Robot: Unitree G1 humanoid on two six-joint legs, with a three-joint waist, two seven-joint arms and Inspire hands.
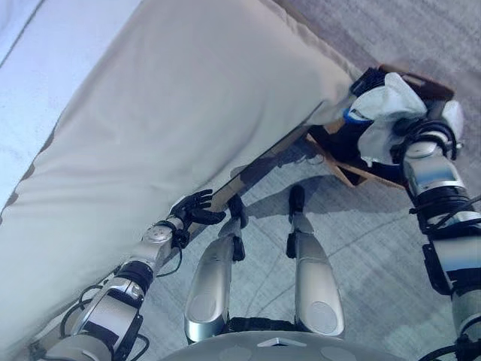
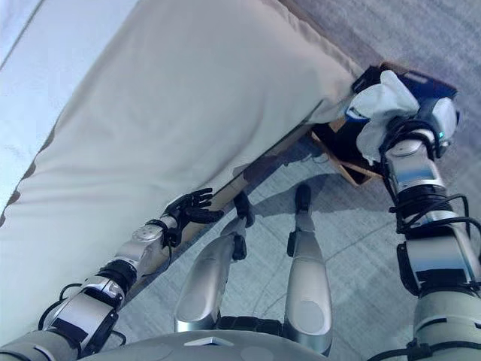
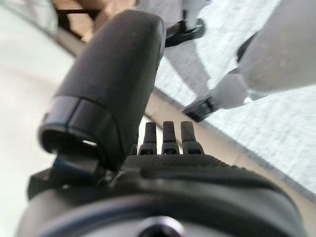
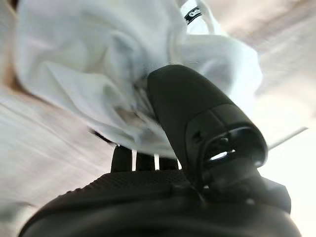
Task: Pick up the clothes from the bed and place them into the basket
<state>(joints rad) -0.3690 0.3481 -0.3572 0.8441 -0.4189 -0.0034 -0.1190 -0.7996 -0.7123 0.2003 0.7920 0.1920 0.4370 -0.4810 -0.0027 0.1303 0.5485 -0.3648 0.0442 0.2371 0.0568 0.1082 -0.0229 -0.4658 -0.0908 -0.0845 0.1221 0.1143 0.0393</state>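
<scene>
Gripping white garment (image 4: 98,74): right hand (image 4: 197,123), thumb and fingers pinched into cloth. Garment bunched, suspended directly over basket (image 1: 353,169), hanging partly into it. Basket on floor (image 1: 376,248) just beside bed (image 1: 173,128) corner; dark and blue clothing (image 2: 421,84) visible inside. Left hand (image 1: 197,207) at bed edge, fingers loosely spread, thumb apart, holding nothing. Bed surface beige, no clothes visible on it.

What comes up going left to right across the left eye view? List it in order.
bed → left hand at the bed's edge → white garment held by the right hand over the basket.
</scene>
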